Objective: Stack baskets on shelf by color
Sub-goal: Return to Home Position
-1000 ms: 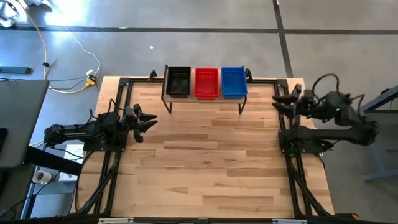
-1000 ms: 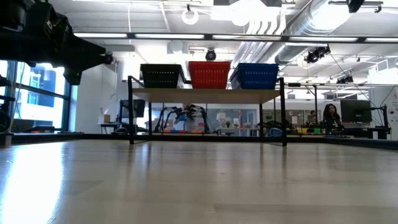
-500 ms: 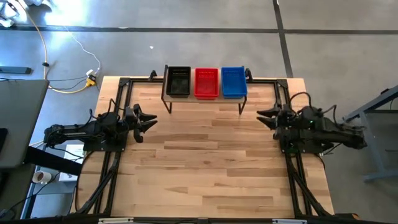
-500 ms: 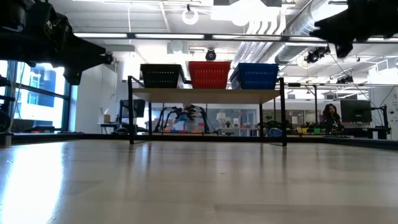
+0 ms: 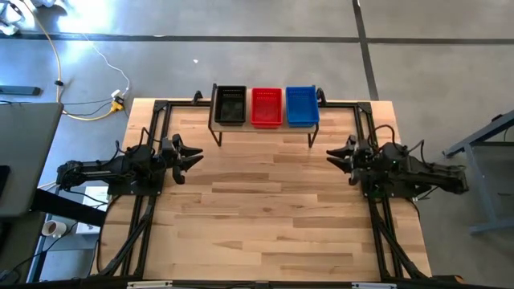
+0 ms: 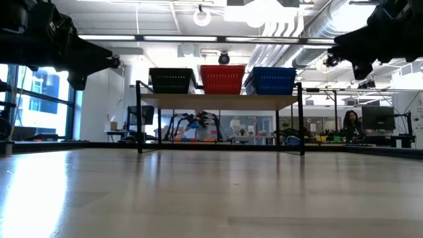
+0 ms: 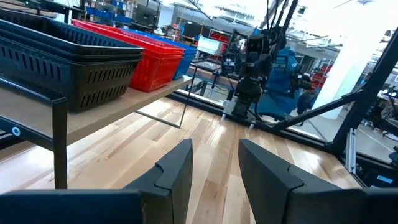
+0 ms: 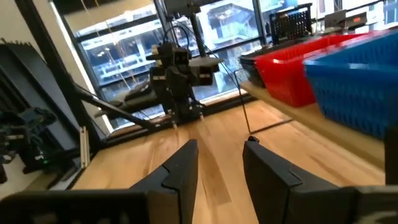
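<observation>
Three stacks of baskets stand side by side on the shelf point(image 5: 265, 127) at the table's far edge: black point(image 5: 230, 105), red point(image 5: 267, 107) and blue point(image 5: 301, 106). The low view shows them resting on the plank top point(image 6: 221, 100): black point(image 6: 172, 80), red point(image 6: 223, 79), blue point(image 6: 272, 80). My left gripper point(image 5: 193, 155) hovers open at the table's left side, pointing level toward the right. My right gripper point(image 5: 333, 155) hovers open at the right side, pointing level toward the left. Both are well short of the shelf, with nothing between the fingers point(image 7: 214, 165) point(image 8: 221, 162).
Bare wooden tabletop point(image 5: 265, 209) lies between the two arms and toward the near edge. Black frame rails point(image 5: 148, 209) run along the table's left and right sides. The shelf stands on thin black legs point(image 6: 139, 125). Beyond the table, a person point(image 6: 350, 125) sits far off in the room.
My right arm has come down from a raised pose to about the height of my left arm. Its gripper has shifted a little toward the near edge and the table's middle and stays open. The baskets and the left arm have kept still.
</observation>
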### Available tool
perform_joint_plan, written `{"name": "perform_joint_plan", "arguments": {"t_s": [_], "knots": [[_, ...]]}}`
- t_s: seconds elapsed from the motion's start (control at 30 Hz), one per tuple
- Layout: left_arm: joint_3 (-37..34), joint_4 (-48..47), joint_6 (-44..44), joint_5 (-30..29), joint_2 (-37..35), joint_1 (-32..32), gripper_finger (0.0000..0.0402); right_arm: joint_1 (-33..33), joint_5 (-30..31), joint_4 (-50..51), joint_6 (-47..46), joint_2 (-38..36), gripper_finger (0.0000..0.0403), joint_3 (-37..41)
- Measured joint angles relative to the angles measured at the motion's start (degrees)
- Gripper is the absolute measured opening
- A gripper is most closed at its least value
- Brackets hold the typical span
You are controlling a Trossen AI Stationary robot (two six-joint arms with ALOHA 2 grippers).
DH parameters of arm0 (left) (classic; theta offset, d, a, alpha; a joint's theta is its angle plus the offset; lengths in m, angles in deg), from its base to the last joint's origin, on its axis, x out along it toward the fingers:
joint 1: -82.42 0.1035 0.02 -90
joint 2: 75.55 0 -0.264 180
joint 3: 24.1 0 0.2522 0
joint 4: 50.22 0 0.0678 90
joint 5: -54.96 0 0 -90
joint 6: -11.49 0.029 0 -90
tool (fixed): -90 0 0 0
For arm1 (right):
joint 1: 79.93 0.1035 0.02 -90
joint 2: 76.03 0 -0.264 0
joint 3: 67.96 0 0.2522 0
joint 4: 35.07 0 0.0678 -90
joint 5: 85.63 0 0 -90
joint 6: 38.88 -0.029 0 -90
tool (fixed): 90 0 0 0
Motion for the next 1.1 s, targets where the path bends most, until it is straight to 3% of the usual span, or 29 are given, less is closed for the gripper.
{"name": "perform_joint_plan", "arguments": {"t_s": [0.6,0.83,1.1], "knots": [[0.0,0.0,0.0,-0.1,0.0,0.0,0.012,0.0,6.3,-7.2,-6.8,2.6,0.0114,6.8],[0.0,0.0,0.0,-0.1,0.0,0.0,0.012,0.0,5.6,-7.2,-0.3,2.8,0.0114,6.8],[0.0,0.0,0.0,-0.1,0.0,0.0,0.012,0.0,5.6,-7.2,0.1,2.8,0.0114,6.8]]}}
